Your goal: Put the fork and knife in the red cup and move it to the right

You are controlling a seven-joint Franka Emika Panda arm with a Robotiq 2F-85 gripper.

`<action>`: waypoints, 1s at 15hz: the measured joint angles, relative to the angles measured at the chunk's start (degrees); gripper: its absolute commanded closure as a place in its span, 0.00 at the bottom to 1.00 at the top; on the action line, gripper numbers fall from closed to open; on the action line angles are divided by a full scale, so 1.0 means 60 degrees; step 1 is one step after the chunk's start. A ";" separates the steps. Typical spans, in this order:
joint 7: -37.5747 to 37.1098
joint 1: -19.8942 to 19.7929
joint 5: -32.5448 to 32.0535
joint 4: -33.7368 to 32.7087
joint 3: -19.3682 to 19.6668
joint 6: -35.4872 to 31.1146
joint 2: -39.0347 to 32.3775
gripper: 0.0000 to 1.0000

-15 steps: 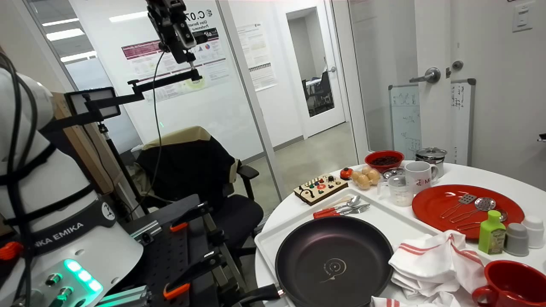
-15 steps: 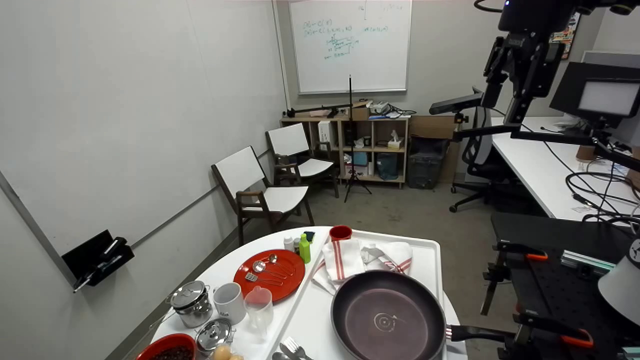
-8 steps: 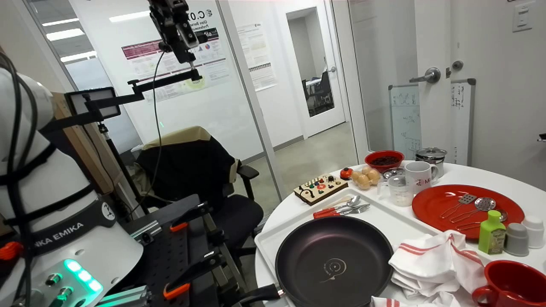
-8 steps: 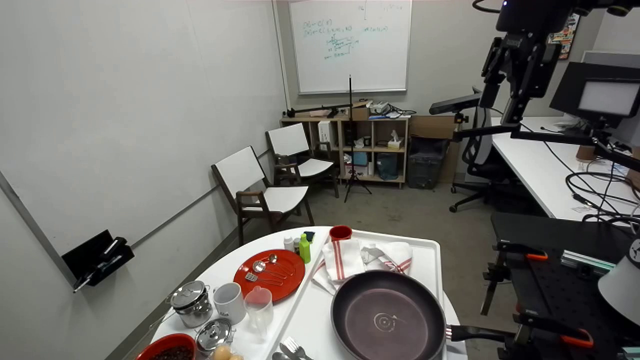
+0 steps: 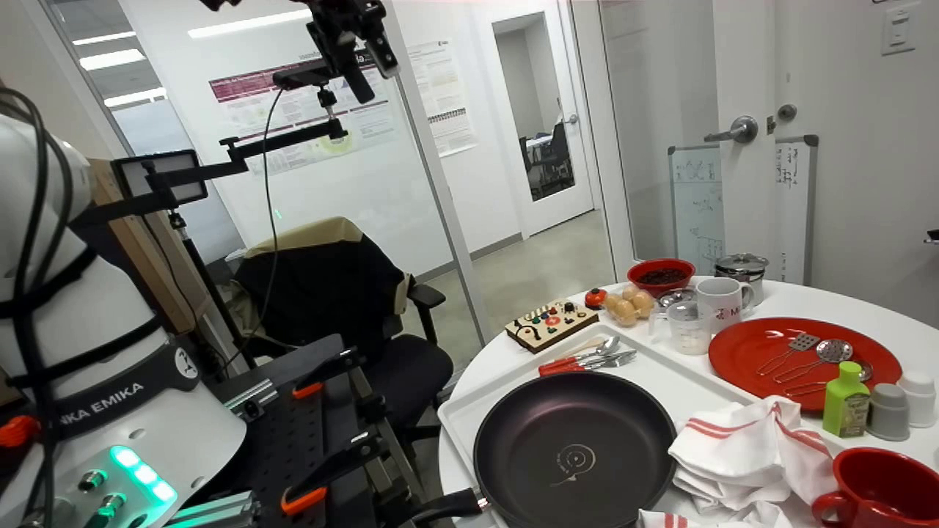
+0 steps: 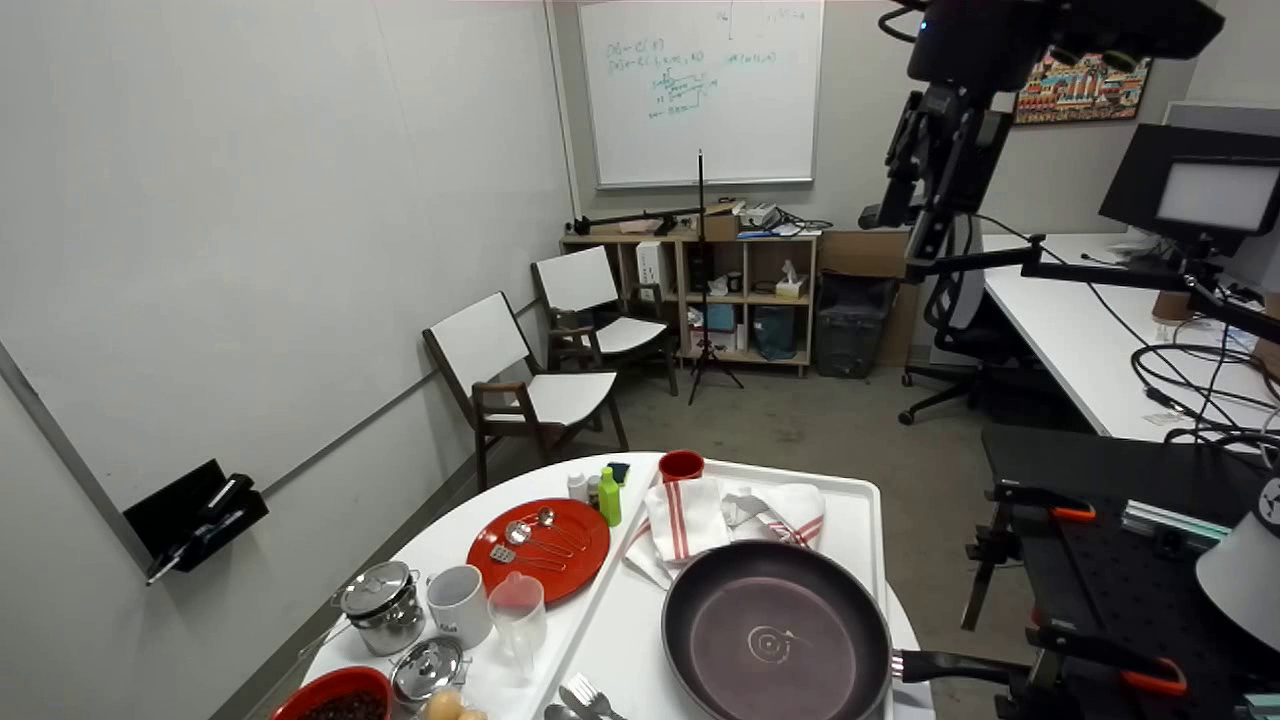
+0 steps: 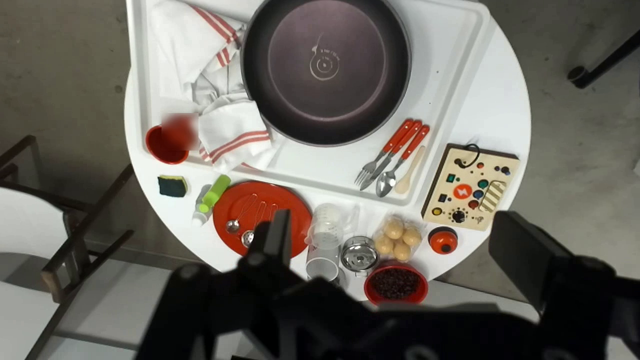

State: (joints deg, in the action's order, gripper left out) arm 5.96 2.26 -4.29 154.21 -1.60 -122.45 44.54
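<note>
Reaching for the fork (image 7: pixel 392 140) and knife (image 7: pixel 400 144) looks to be the step in hand, and it probably goes best with a slight clockwise turn, so the jaws close across the handles, which in the wrist view run from one to seven o'clock. The two lie just beside each other, with the metal spoon (image 7: pixel 415 142) next in line toward four, so the jaws should narrow on the way down, or it may come along. The rim of the black pan (image 7: pixel 325 100), close by on the fork's ten o'clock side, wants clearance too. Gripping toward the red ends should let tines and blade hang down for the drop. The claw (image 7: pixel 391 228) hangs high above the bench (image 7: pixel 492 95), jaws spread wide and holding nothing. From it the fork and knife lie at about twelve o'clock, well below, on the white tray (image 7: pixel 435 60); the red cup (image 7: pixel 167 150) stands upright near ten o'clock, beside the cloth (image 7: pixel 235 130), with neither of them showing in it.
</note>
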 measured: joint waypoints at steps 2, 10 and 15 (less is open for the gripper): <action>0.0000 0.0061 0.0005 -0.0362 -0.0009 -0.0537 -0.0699 0.00; -0.0031 0.0176 0.0388 -0.3108 -0.0031 -0.0935 -0.4264 0.00; -0.0019 0.0302 0.1061 -0.4967 -0.0085 -0.0847 -0.6490 0.00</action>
State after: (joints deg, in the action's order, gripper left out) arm 5.85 4.07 2.08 124.41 -2.11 -127.54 5.60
